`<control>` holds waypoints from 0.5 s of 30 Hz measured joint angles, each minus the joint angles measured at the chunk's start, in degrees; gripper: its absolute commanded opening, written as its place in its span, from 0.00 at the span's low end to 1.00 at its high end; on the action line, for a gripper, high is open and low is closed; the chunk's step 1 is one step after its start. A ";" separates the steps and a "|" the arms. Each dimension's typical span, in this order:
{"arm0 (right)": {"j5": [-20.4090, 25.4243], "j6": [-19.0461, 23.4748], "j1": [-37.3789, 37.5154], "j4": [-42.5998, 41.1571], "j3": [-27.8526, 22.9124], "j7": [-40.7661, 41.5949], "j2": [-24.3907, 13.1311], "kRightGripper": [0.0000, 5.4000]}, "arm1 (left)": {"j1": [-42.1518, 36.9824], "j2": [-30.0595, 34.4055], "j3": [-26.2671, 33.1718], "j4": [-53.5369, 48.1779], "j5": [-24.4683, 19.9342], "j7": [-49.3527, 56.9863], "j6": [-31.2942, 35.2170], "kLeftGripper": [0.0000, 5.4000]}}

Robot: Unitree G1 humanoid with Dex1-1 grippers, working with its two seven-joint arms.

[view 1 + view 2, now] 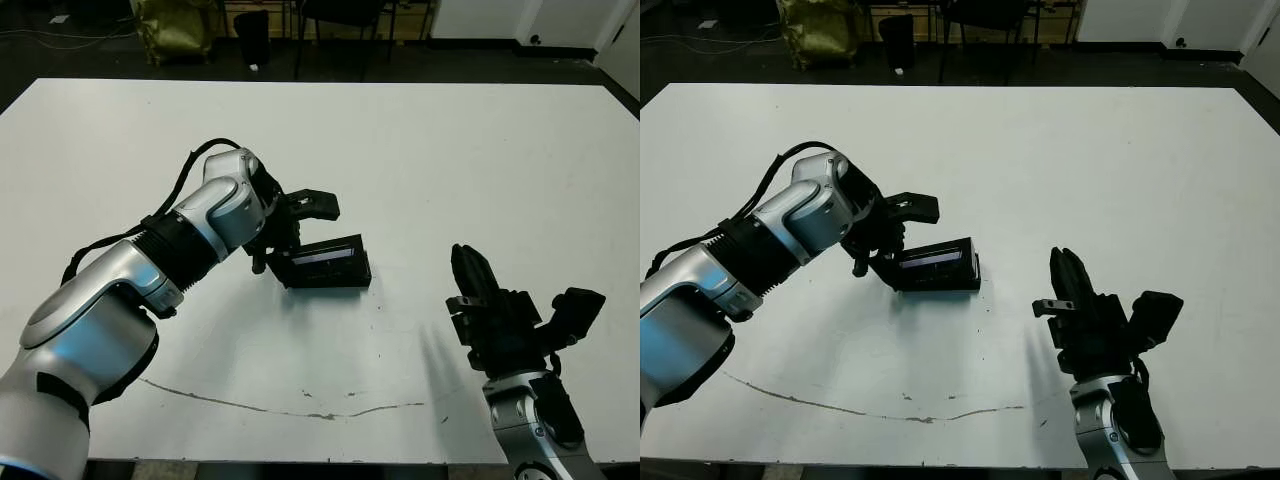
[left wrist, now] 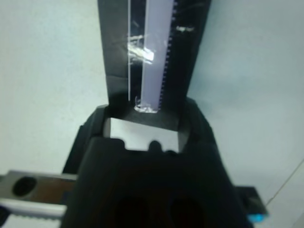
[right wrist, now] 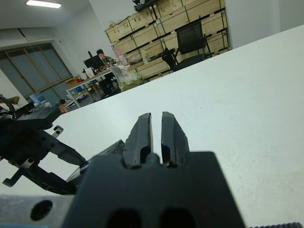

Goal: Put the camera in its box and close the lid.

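Lid (image 1: 328, 262) left of right gripper (image 1: 472, 270)

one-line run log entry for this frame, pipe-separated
left gripper: at lid's end, grip unclear | lid: tilted on box, not flat | right gripper: shut, empty, off to the side | camera: not visible

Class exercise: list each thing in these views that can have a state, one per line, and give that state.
Lid: on the box, tilted, not yet flat.
Box: on the table, under the lid.
Left end effector: at the box's end, fingers part shut.
Right end effector: shut, empty, away from the box.
Camera: not visible.
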 measured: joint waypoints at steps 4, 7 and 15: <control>-0.08 -0.09 0.06 0.02 0.03 -0.04 0.02 0.00 | -0.76 -0.90 -0.34 1.28 0.14 -0.20 0.57 0.36; -0.07 -0.07 0.28 -0.09 0.05 -0.30 0.02 0.00 | -1.05 -1.73 -0.64 2.10 0.30 -0.17 1.35 0.49; 0.72 -0.10 0.11 0.76 -0.46 0.35 0.04 0.00 | -1.38 -6.37 -1.38 3.74 0.10 -0.97 -0.34 0.77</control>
